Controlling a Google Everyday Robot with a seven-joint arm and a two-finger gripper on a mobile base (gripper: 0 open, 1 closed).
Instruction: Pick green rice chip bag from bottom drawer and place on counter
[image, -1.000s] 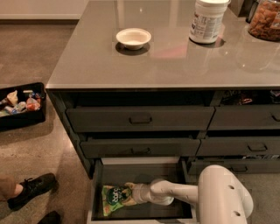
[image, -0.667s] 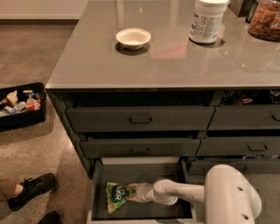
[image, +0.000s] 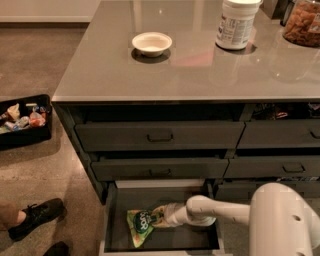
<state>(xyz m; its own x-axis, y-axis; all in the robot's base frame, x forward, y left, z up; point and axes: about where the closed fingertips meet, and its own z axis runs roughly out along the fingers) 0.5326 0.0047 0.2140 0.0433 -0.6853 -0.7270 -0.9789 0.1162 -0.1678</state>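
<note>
The bottom drawer (image: 112, 216) stands pulled open below the cabinet. The green rice chip bag (image: 140, 225) sits inside it, left of the middle and tilted, with its right end raised. My gripper (image: 161, 216) reaches into the drawer from the right on my white arm (image: 220, 212) and is shut on the bag's right edge. The glossy grey counter (image: 190, 70) tops the cabinet above.
On the counter stand a white bowl (image: 152, 43), a white jar (image: 238, 23) and a clear jar of orange snacks (image: 302, 22). A black bin of packets (image: 24, 120) sits on the floor at left. A person's black shoe (image: 35, 217) is near the drawer's left side.
The gripper has drawn back to the right, and the bag has moved right with it and tipped more upright.
</note>
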